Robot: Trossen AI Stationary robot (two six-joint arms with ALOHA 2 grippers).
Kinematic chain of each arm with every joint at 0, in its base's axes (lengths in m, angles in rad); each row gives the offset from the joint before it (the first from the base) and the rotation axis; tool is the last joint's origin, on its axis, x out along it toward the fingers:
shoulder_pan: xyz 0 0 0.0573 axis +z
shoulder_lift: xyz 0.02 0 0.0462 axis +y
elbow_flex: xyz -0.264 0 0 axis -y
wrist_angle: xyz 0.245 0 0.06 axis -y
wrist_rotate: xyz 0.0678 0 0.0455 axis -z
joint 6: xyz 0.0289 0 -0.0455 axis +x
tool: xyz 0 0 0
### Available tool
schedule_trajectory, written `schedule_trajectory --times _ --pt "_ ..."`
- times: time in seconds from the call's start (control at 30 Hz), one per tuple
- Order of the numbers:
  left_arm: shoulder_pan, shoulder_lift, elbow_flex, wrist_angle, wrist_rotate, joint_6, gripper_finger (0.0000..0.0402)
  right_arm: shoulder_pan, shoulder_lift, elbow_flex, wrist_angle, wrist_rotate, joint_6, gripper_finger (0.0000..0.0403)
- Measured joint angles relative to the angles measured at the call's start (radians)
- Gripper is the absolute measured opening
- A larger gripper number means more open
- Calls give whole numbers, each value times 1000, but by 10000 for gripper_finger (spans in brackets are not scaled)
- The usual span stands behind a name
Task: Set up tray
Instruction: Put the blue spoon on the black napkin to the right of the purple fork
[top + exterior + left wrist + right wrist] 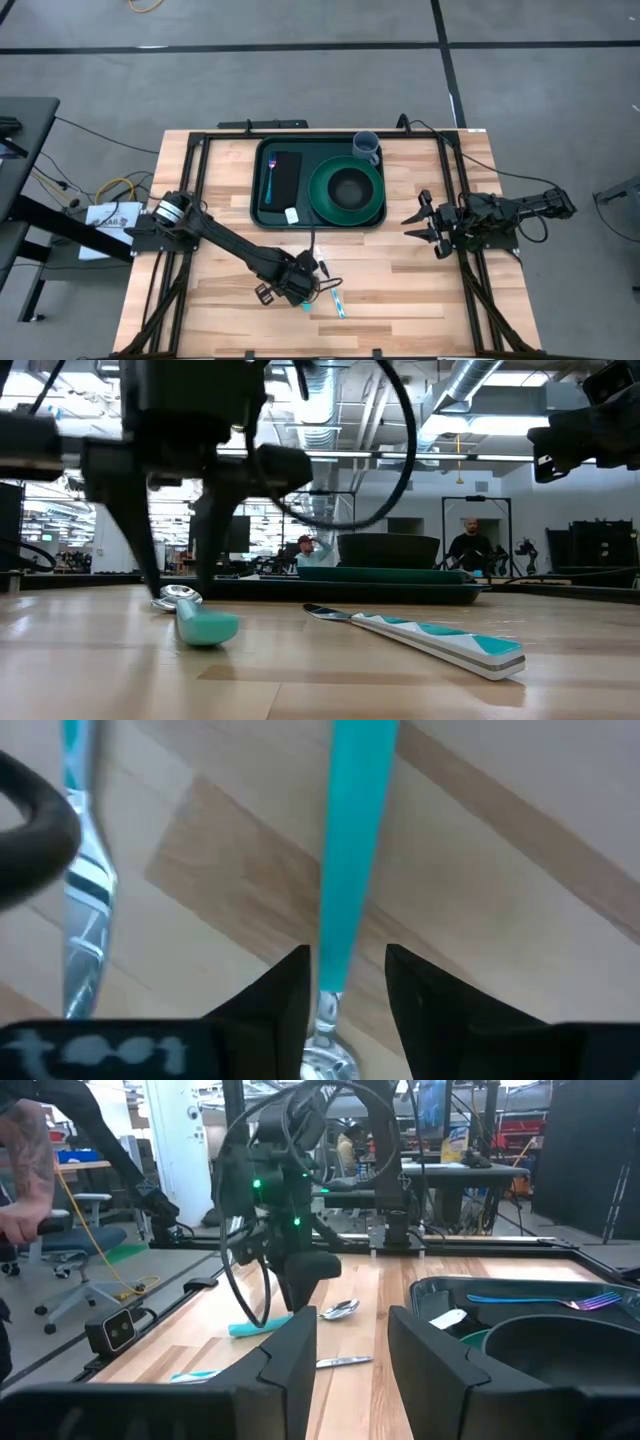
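While your left gripper straddles the teal spoon near the table's front edge, jaws open | tray at back-centre: stiff, light, slick, so grab its rim | right gripper idles open by the right edge.

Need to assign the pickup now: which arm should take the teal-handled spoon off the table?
Left. The left gripper already straddles the spoon, fingers open. The right gripper waits beside the tray, farther away.
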Motion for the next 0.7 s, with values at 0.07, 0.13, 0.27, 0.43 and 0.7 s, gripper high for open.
schedule_trajectory --times 0.07,0.13,0.27,0.43,0.7 --pt "-6 20 1 -1 -37 0 119 0 1 0 0 0 0 118" --pt "-6 43 4 0 -44 0 119 0 0 0 0 0 0 118" --pt "-7 58 6 2 -59 0 119 0 1 0 0 0 0 118" --pt "-7 57 10 10 -59 8 107 0 1 0 0 0 0 118" --pt "-11 59 11 -2 -20 -13 31 0 1 0 0 0 0 118"
